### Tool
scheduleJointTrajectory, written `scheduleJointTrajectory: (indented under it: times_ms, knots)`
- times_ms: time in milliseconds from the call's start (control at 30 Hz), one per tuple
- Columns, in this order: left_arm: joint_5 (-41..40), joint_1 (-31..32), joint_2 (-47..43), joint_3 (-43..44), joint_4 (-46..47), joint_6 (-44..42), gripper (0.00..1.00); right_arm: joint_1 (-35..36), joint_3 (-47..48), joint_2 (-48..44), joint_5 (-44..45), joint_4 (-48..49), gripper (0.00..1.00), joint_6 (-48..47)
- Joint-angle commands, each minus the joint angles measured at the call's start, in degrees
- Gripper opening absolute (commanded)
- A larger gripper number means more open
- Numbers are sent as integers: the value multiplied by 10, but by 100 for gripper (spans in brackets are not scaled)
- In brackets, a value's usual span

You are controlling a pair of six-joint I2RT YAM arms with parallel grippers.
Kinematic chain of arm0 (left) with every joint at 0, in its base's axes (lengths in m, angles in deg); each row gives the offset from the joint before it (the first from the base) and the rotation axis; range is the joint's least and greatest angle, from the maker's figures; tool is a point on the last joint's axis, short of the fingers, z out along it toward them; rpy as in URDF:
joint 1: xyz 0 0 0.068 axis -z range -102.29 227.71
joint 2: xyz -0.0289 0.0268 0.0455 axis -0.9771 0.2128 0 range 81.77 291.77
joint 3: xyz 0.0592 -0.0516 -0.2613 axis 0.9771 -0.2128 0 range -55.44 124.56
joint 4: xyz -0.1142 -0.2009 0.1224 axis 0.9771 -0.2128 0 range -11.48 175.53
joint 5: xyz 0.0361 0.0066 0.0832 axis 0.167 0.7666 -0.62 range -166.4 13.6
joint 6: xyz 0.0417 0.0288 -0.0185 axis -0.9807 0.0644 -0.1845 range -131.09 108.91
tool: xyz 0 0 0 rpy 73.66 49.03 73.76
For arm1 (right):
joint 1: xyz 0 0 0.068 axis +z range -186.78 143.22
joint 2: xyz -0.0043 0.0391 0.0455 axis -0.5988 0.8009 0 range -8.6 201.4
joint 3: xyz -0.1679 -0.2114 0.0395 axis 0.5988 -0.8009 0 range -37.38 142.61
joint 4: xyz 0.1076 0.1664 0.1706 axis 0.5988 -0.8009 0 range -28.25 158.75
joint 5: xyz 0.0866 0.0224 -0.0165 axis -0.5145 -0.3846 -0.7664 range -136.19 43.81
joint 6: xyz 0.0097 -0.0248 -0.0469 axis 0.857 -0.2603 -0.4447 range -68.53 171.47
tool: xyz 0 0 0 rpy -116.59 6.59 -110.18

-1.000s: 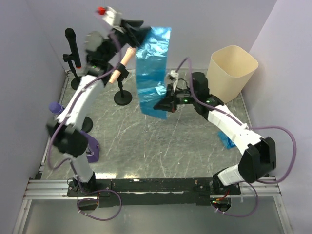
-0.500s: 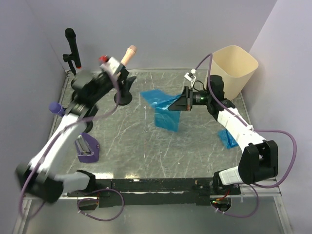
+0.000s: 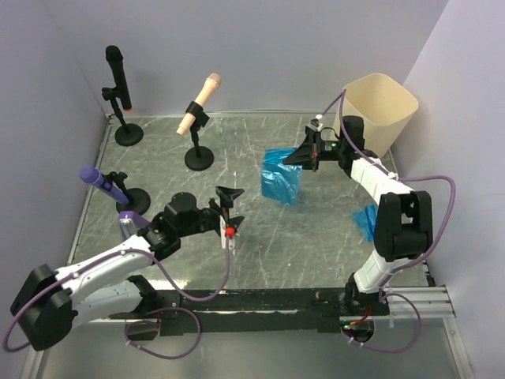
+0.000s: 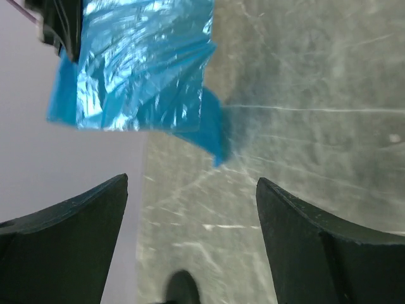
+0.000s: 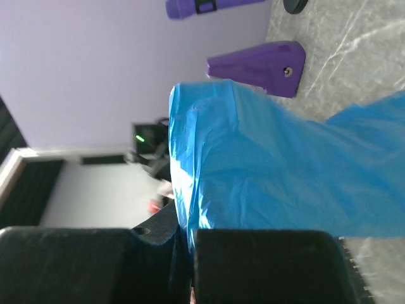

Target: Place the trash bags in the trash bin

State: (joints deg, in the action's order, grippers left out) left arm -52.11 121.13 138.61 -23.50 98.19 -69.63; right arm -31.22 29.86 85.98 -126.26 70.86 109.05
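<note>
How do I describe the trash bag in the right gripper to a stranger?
Find the cream trash bin at the far right corner. Left of it, the right gripper pinches a blue trash bag. The other blue bag lies unheld on the table.

trash bag (image 3: 282, 177) glossy crinkled plastic film; trash bin (image 3: 388, 125) matt smooth plastic

Left fingers (image 4: 69, 253) down low, off the blue trash bag (image 3: 282, 175), now nearer the table's front edge
</note>
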Motion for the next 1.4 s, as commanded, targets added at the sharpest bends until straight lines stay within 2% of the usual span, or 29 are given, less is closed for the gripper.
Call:
scheduleJointTrajectory:
  times_ms: [0,133,433,767,967,1100,1267,1333,1367]
  knots:
    - [-40,34,37,-11,253,-141,87,-6,39,-12,-25,-2,0,95]
    - [-14,35,77,-7,286,-155,87,-6,25,-33,-18,-34,0,92]
    - [70,32,142,-13,353,-180,86,-13,-6,-65,-10,-11,0,119]
    - [42,54,321,-18,611,-254,87,-12,-28,-102,-4,-61,0,98]
    - [-3,81,423,27,723,-270,87,-13,-39,-114,-3,-62,0,99]
    - [-50,98,470,65,778,-277,73,-16,-48,-115,-2,-64,0,98]
    - [-69,98,457,78,760,-267,33,-28,-53,-111,0,-62,0,100]
    - [-77,97,463,86,770,-271,31,-31,-50,-107,0,-62,0,101]
    - [-72,97,466,87,779,-270,35,-32,-47,-105,0,-64,0,100]
